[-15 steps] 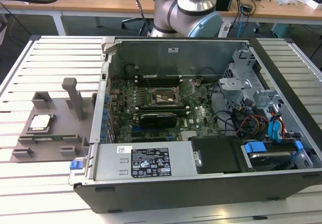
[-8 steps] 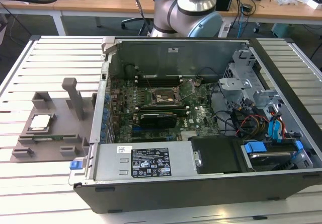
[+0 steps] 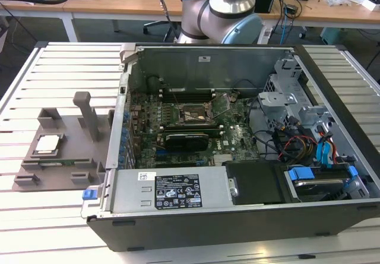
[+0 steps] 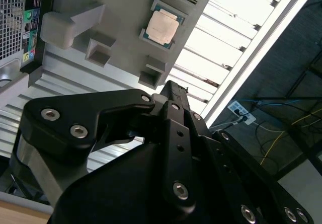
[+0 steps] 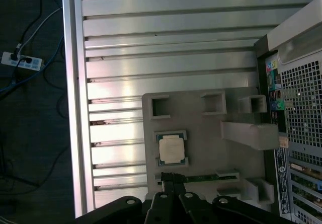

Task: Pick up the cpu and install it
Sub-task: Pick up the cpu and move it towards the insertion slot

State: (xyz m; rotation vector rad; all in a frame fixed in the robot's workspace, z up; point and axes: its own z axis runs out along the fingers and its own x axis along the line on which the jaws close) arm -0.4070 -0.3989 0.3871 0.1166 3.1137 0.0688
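The arm (image 3: 228,3) is cut off at the exterior view's top edge. In the first wrist view its jaws hide one end of the memory stick (image 5: 201,176).

The arm (image 3: 221,10) bends at its grey-and-blue joint well back from the grey holder (image 3: 68,130). In both wrist views the gripper (image 5: 171,176) (image 4: 171,86) hangs over that holder, fingertips pressed together and empty.

Exterior view: elevated, oblique, over the open computer case (image 3: 202,68); both wrist views look down; all share the grey fixture (image 3: 71,134).
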